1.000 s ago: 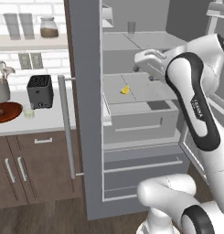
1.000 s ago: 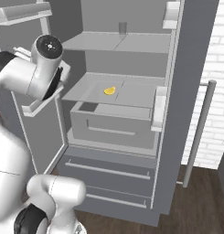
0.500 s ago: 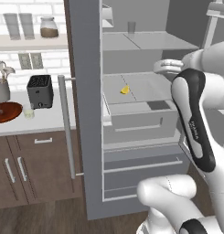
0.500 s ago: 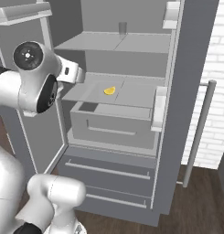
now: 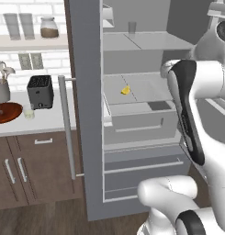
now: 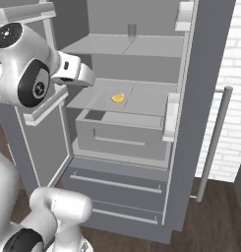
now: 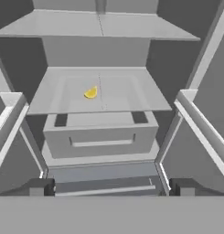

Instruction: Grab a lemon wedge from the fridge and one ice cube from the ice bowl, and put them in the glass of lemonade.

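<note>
The fridge (image 5: 84,137) stands open. The tiny yellow lemon wedge (image 5: 126,90) lies on the middle glass shelf, above a grey drawer, and shows again as lemon wedge (image 6: 118,98) and lemon wedge (image 7: 90,93). My gripper (image 7: 111,188) is open and empty; it faces the shelves from outside the fridge, well short of the wedge. The white hand (image 6: 76,74) hangs by the left door. On the counter to the left sit the wooden ice bowl (image 5: 5,112) and the small glass of lemonade (image 5: 28,113). No ice cube can be made out in the bowl.
A black toaster (image 5: 40,91) and a grey cup of utensils (image 5: 1,90) stand behind the bowl. Door bins (image 7: 200,123) jut in on both sides of the opening. An upper shelf (image 6: 127,45) carries a small dark container. Two drawers (image 6: 117,184) close the bottom.
The arm has swung and its hand has turned to face the fridge's inside, settling by the left door. The lemon wedge has not moved.
</note>
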